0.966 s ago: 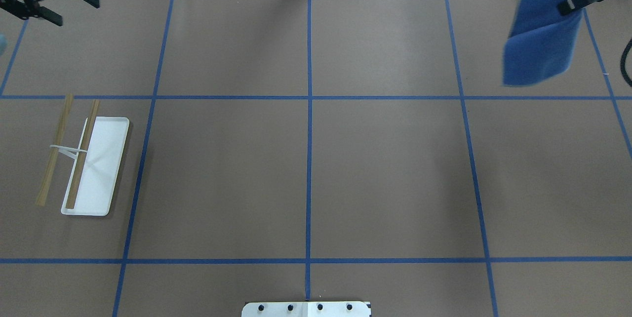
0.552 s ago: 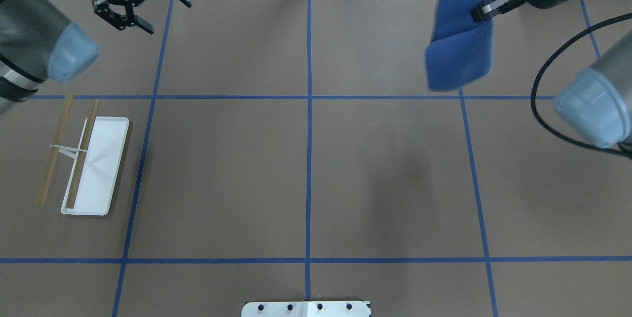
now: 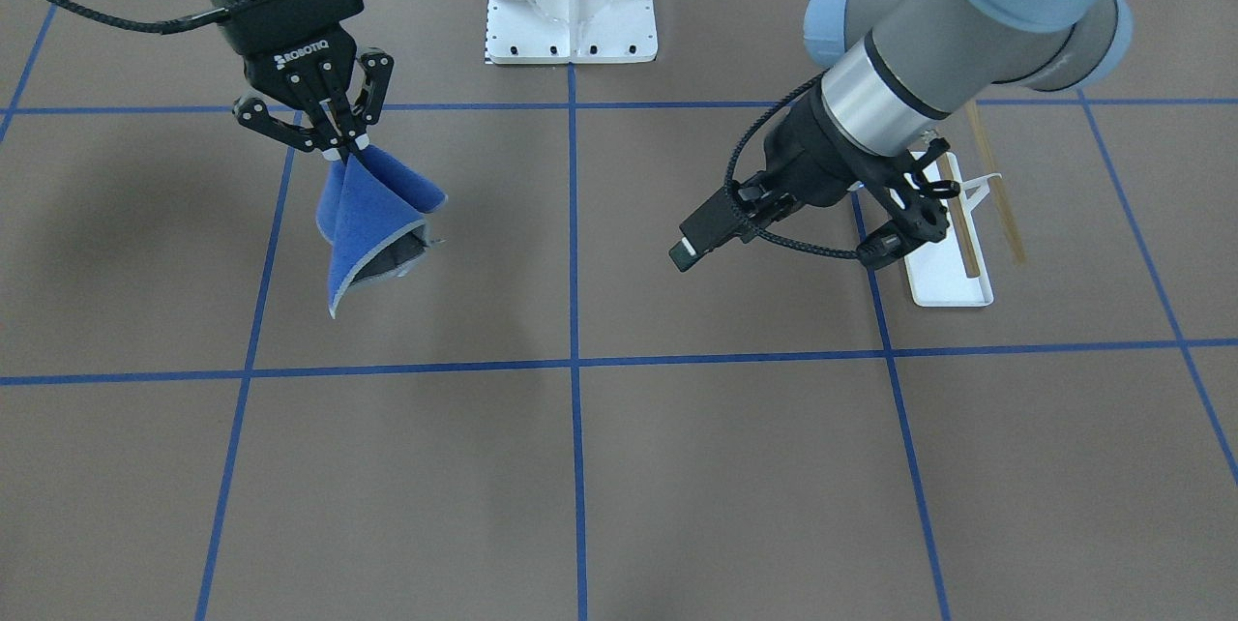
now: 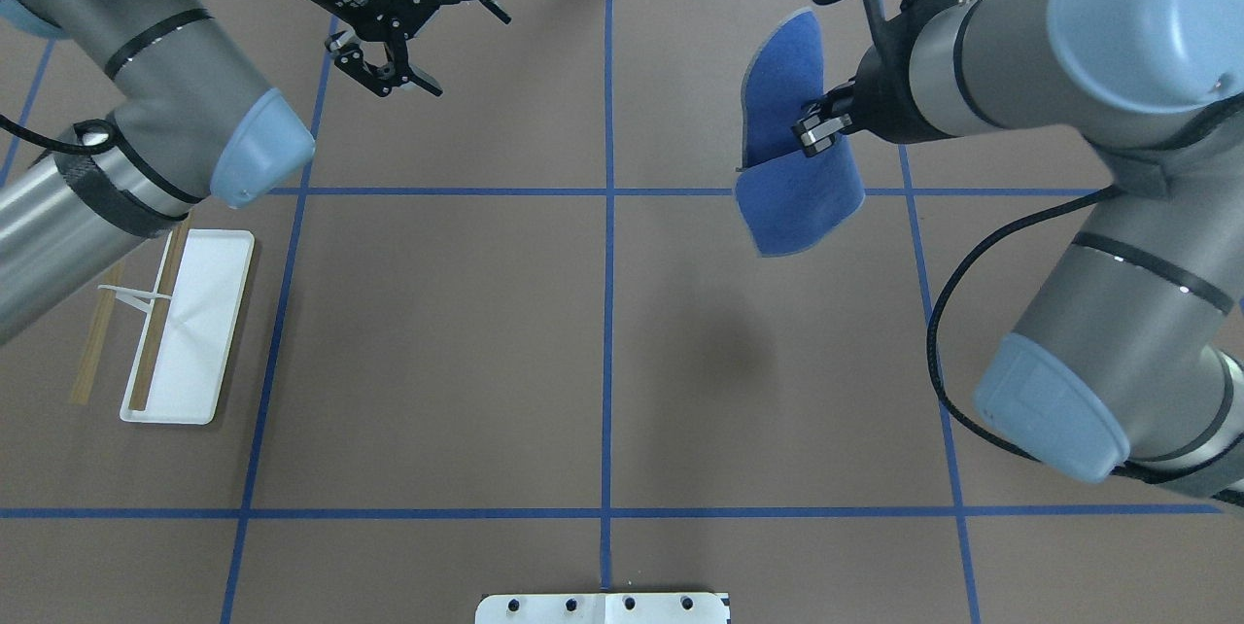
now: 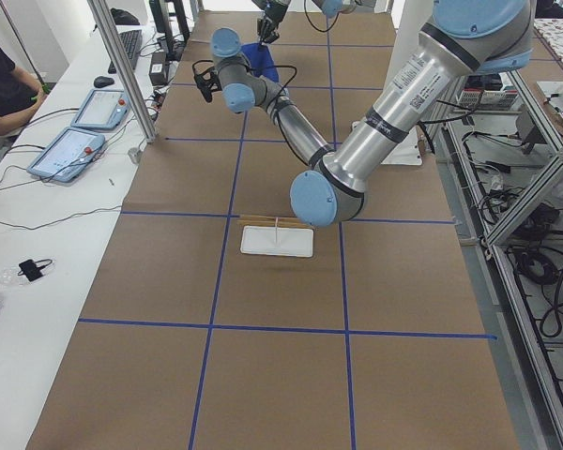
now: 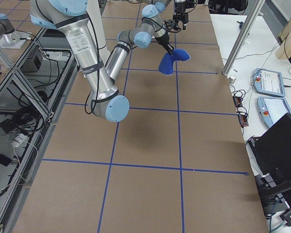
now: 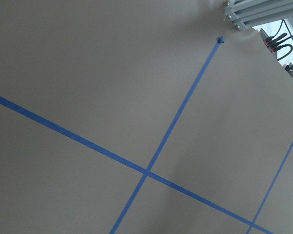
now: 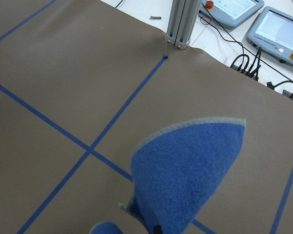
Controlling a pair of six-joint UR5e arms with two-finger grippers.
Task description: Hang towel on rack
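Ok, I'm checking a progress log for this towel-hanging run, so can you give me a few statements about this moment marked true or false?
1. The royal-blue cloth towel hangs pinched in the right gripper. True.
2. The left gripper is shut on a corner of the towel. False: it is open and holds nothing, well apart from the towel.
3. The towel is draped over the small white-based rack with two tan wooden rods. False: both rods are bare, and the towel is in the opposite half of the brown paper-covered table.
4. The rack stands upright on the table on the robot's left side. True.
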